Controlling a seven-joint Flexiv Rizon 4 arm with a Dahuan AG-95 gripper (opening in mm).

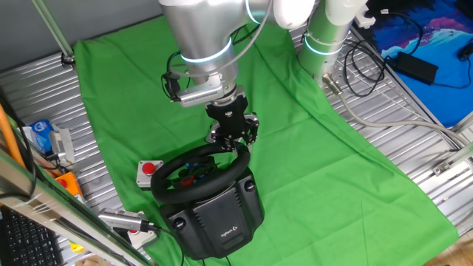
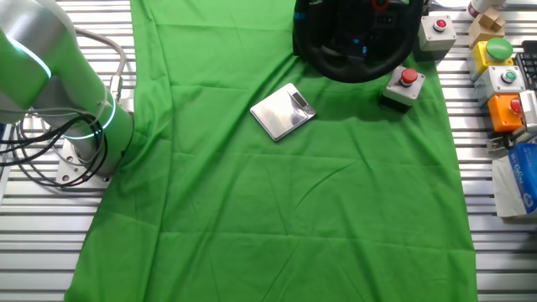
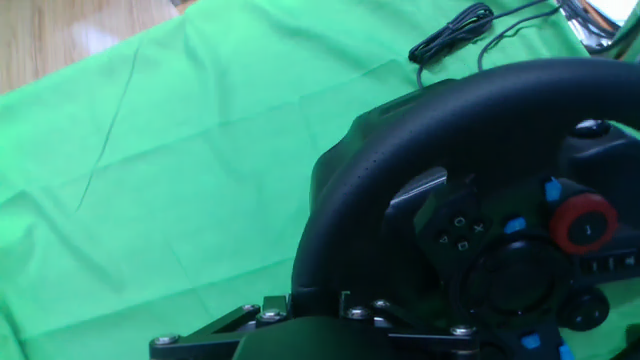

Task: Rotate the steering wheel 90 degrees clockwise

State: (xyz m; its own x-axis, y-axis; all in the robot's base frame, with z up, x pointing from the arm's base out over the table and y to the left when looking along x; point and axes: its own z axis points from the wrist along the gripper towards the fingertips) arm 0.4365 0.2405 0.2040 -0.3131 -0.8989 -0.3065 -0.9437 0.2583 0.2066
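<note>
The gripper [image 1: 238, 142] is sitting right at the rim of the steering wheel [image 1: 198, 171], at about the rim's 1 o'clock in one fixed view, so any turn is depending on that rim section lying directly under the fingers. Whether the fingers are clamping the rim or merely straddling it, I cannot tell. The wheel is resting on its black base [image 1: 218, 214] on the green cloth [image 1: 325, 170] covering the surface, beside a grey box with a red button [image 1: 148, 171].

robot lab; slatted metal table [image 1: 414, 159], green cloth [image 1: 318, 148]
</note>
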